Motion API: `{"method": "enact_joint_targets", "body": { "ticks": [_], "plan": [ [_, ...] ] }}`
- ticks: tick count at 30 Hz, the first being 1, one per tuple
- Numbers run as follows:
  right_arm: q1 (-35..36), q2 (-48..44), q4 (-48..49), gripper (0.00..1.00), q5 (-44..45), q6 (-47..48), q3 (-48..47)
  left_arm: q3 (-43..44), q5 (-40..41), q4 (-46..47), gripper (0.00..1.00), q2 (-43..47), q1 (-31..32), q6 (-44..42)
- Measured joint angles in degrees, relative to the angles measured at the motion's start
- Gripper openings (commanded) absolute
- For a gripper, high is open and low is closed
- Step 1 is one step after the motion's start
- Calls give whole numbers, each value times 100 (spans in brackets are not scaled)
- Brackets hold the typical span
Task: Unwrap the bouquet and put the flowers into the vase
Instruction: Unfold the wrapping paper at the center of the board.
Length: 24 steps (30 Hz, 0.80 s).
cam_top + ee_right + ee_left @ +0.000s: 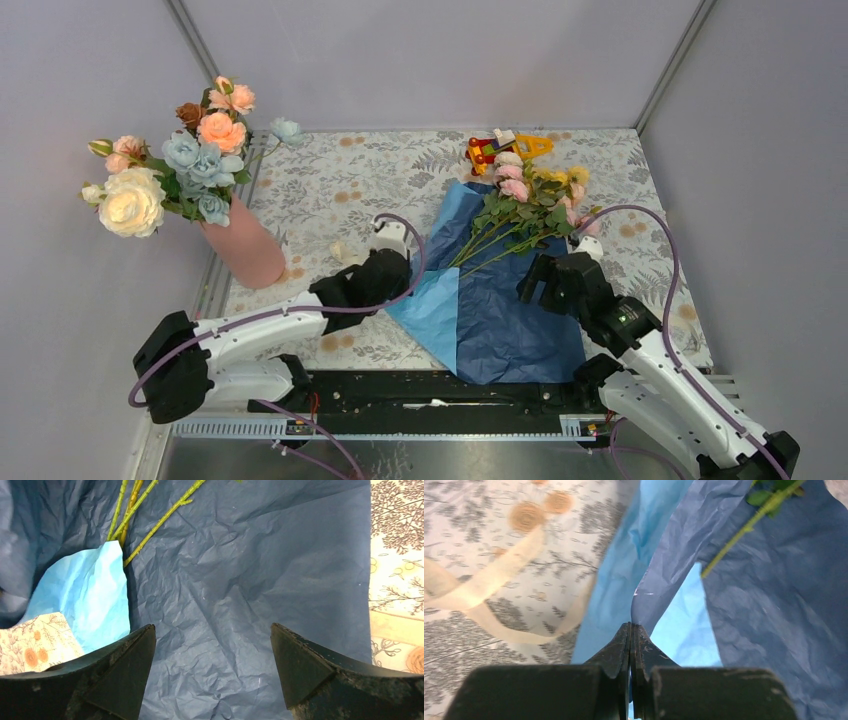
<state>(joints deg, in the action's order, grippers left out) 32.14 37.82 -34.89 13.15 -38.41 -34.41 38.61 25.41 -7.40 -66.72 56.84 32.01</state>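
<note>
Our left hand [630,630] is pressed together, pinching a fold of the blue paper [774,605]. Our right hand [212,650] hangs spread over the navy sheet, gripping nothing. The flowers [525,205] lie on the opened paper, long axis slanting. Their stem ends point to the middle of the bench [330,190], between our hands, and the blooms point to the far right corner. The vase [248,250] stands at the left edge.

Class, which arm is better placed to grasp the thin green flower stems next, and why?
Right: the right gripper hangs open near the thin green stems; the left gripper pinches crinkled blue paper.
</note>
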Motion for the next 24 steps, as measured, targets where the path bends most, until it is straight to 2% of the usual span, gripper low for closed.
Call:
{"method": "enact_joint_targets", "body": {
  "ticks": [8,14,21,24],
  "plan": [
    [2,177,487,86,-490,-109,308,4,249,-269,0,173,-905,-98],
    [2,326,730,81,-885,-221,439,50,706,-538,4,-13,-1226,-293],
    [2,321,1169,74,-1480,-380,623,168,1038,-789,22,-313,-1488,-470],
    [11,345,1325,70,-1663,-459,715,275,1126,-951,36,-339,-1585,-586]
  ]
}}
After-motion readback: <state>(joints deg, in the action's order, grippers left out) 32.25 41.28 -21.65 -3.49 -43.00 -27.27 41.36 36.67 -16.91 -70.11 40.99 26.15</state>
